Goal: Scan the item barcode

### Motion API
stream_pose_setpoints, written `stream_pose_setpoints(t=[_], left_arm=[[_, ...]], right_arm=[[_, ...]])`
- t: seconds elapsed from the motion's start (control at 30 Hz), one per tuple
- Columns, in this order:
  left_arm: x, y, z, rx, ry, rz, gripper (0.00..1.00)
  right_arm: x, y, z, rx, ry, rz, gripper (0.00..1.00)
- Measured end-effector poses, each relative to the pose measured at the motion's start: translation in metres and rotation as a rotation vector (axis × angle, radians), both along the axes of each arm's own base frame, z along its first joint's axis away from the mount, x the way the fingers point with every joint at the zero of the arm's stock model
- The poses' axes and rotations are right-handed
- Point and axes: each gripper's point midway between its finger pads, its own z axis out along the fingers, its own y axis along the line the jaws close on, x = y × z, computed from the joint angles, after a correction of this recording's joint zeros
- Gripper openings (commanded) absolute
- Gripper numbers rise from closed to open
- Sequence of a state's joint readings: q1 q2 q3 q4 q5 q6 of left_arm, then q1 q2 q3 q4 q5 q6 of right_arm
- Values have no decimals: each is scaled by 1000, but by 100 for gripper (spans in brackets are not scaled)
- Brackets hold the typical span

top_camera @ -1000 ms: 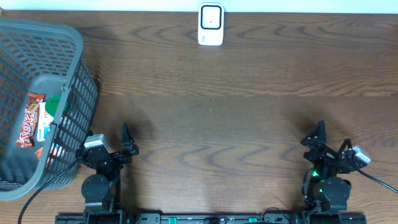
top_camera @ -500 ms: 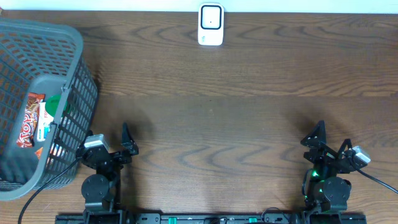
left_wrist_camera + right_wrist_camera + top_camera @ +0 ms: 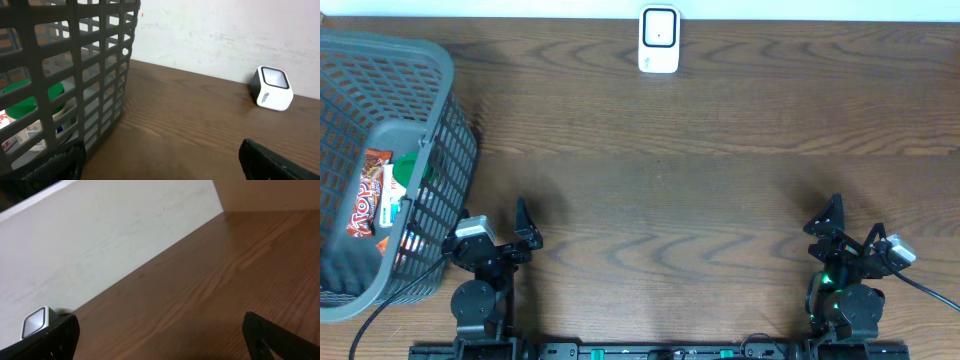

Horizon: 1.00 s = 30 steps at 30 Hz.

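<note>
Judging by the layout, treat the pick as the step in hand: nothing lifted yet, nothing at the scanner. Locate the items inside the grey plastic mesh basket [image 3: 440,60] at the left edge of the brown wooden table [image 3: 670,200]; note the red-wrapped snack bar [image 3: 365,190] in plain sight beside a green-capped container [image 3: 415,168]. Use the left hand [image 3: 160,150], parked at the near edge just beside the basket wall, spread wide and empty. Enter over the rim from above, never through the mesh. Grip the bar across its narrow sides, leaving the printed faces uncovered; barcode position not discernible. Present the code to the white box-shaped barcode scanner [image 3: 659,40] at the middle of the far edge. Reserve the right hand [image 3: 160,322], likewise spread wide and empty, near the near right corner.

Consult the overhead view for basket contents and both arms together. Consult the left wrist view for the scanner's tilted window and the green cap behind the mesh. Expect only bare table, wall and scanner from the right wrist view.
</note>
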<state>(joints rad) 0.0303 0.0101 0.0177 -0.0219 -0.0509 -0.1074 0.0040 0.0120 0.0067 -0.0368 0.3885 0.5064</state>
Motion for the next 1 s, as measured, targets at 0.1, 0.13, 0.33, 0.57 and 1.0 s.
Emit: stream_pose_setpoints(t=[0.1,0.13,0.33,0.57,1.0], left_arm=[[0,0,0,0,0,0,98],[0,0,0,0,0,0,98],[1,-17,-1,-4,7,-100,98],[-4,-58,9,-85,168,-333,98],[5,-108,205,-268,366,-612,98]], right_arm=[[0,0,0,0,0,0,99],[0,0,0,0,0,0,99],[0,0,0,0,0,0,99],[0,0,0,0,2,1,99],[1,1,-1,0,5,4,99]])
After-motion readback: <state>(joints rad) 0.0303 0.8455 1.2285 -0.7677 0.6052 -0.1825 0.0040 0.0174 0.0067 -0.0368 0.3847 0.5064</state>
